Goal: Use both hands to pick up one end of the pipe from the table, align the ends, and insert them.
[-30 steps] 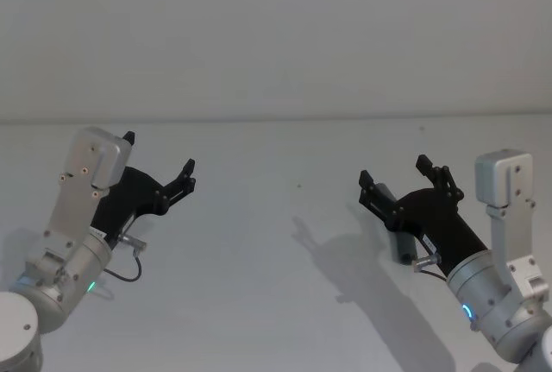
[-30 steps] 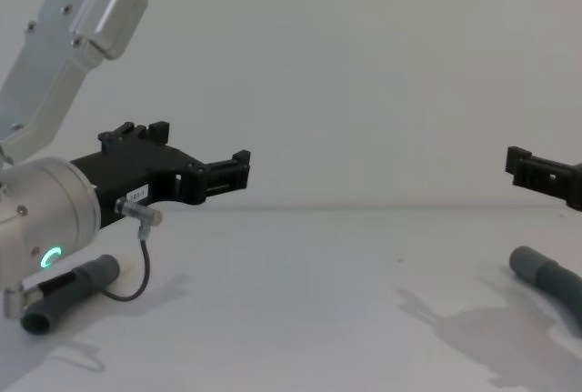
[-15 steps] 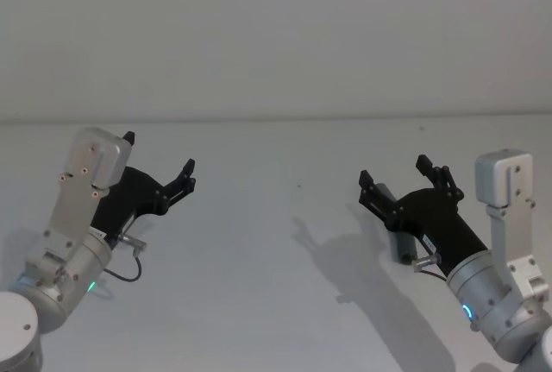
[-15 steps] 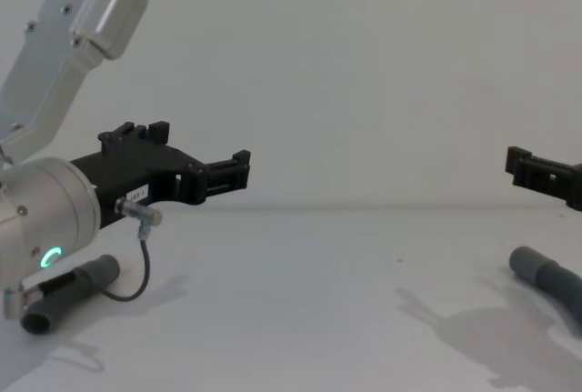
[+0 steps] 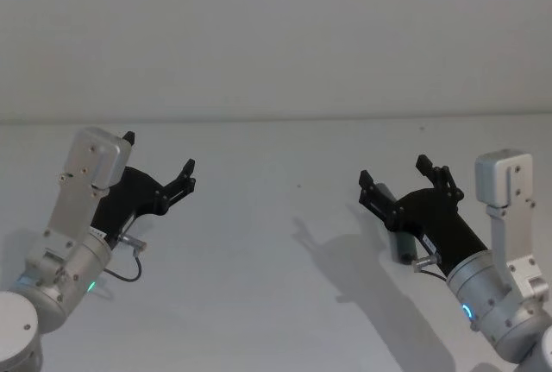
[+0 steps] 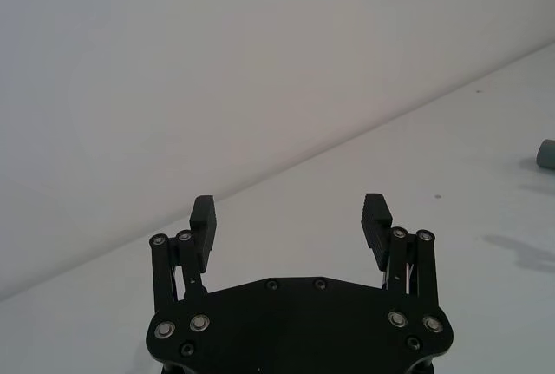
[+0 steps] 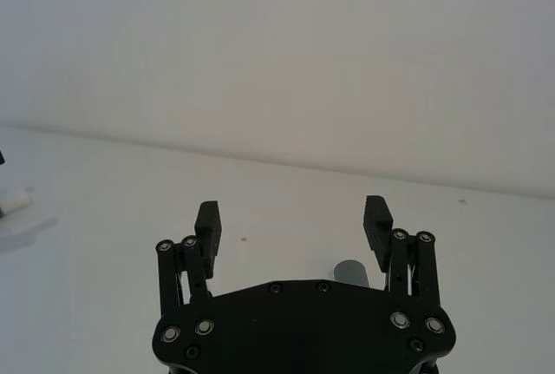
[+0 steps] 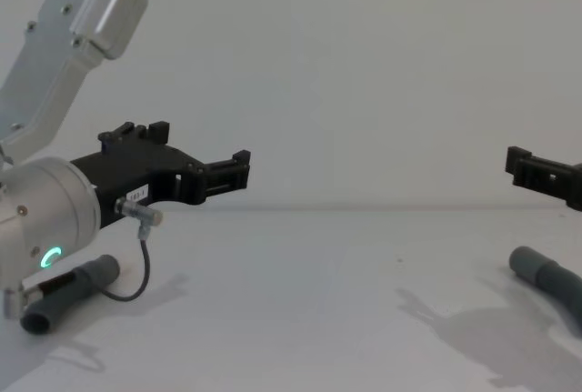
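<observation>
Both spread, the left pincer (image 5: 159,152) and right pincer (image 5: 393,170) are hovering over the counter (image 8: 300,306). Each pipe end is lying just beneath its own pincer, the left end (image 8: 73,290) and right end (image 8: 541,274) both angling forward and inward.

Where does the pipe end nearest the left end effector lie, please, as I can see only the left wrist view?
Observer: In the chest view, a smooth dark grey cylindrical cuff lies on the matte white table, below the silver-grey metal wrist and behind the black left end effector.
Operator: Thank you. Is the right end effector ready?
Observer: The black right end effector is open and holds nothing.
Operator: And the pipe's other end?
Observer: A second grey cuff lies on the table beneath the right end effector, untouched.
</observation>
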Tool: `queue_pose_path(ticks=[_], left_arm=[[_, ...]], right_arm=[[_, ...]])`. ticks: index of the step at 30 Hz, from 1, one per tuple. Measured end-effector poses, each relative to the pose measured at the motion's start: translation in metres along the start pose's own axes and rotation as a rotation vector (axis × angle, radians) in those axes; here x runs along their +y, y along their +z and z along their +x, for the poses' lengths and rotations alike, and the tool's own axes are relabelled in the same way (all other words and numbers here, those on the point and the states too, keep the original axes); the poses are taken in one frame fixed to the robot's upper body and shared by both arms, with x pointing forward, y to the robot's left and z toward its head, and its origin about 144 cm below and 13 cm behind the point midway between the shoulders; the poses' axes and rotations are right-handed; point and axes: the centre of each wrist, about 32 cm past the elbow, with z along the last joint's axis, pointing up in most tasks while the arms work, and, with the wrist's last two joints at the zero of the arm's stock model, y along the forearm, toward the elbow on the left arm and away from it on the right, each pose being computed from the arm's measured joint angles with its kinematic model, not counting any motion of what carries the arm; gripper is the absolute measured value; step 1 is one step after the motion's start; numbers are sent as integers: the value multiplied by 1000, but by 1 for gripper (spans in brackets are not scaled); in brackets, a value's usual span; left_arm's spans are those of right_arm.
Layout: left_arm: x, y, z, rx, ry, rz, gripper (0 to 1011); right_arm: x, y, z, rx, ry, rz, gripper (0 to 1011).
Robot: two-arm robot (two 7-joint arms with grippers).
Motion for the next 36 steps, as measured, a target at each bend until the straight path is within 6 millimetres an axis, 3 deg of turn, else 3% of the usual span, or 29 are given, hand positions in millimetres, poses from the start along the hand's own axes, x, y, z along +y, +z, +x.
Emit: queue_pose_path(ticks=[36], left_arm=[[0,0,0,0,0,0,1001]], right_arm=[[0,0,0,0,0,0,1000]])
